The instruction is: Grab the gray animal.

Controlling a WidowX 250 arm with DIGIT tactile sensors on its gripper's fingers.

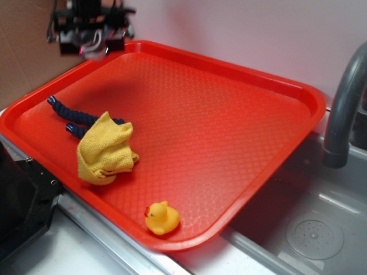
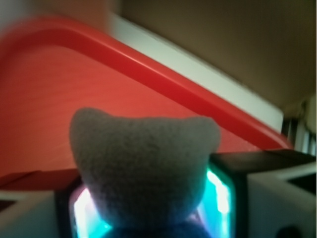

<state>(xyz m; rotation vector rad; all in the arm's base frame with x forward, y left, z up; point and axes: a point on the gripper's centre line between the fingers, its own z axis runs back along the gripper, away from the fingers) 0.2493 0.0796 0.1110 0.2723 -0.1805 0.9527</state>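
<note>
The gray animal [image 2: 143, 163] is a soft gray plush that fills the wrist view, pinched between my lit jaws. My gripper [image 2: 153, 198] is shut on it. In the exterior view my gripper [image 1: 92, 43] hangs above the far left corner of the red tray [image 1: 229, 86], with a pale gray bit of the gray animal [image 1: 93, 41] showing between the fingers, lifted off the tray.
A dark blue ribbed-limbed toy [image 1: 69, 114] under a yellow cloth [image 1: 106, 149] lies at the tray's left. A yellow rubber duck [image 1: 161, 218] sits at the tray's front edge. A gray faucet [image 1: 344, 109] and a sink [image 1: 315, 229] are at the right.
</note>
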